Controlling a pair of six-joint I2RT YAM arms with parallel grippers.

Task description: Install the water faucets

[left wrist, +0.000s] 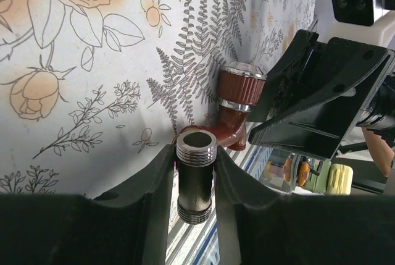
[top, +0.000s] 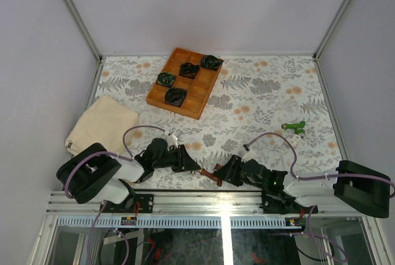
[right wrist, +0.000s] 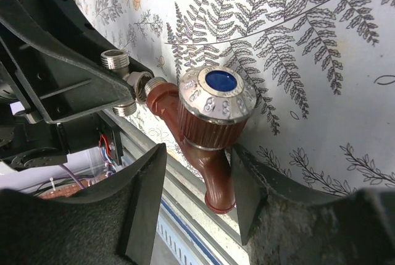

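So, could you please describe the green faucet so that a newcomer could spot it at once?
Start at the floral tablecloth and go to its right side, beyond the right arm. There the green faucet lies loose on the cloth. It is the only all-bright-green piece: the red-brown faucet is held at the near edge.

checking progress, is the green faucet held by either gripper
No, the green faucet lies alone on the table, with nothing gripping it.

Top view looks down from behind; both close wrist views share the red-brown faucet [right wrist: 216,123]
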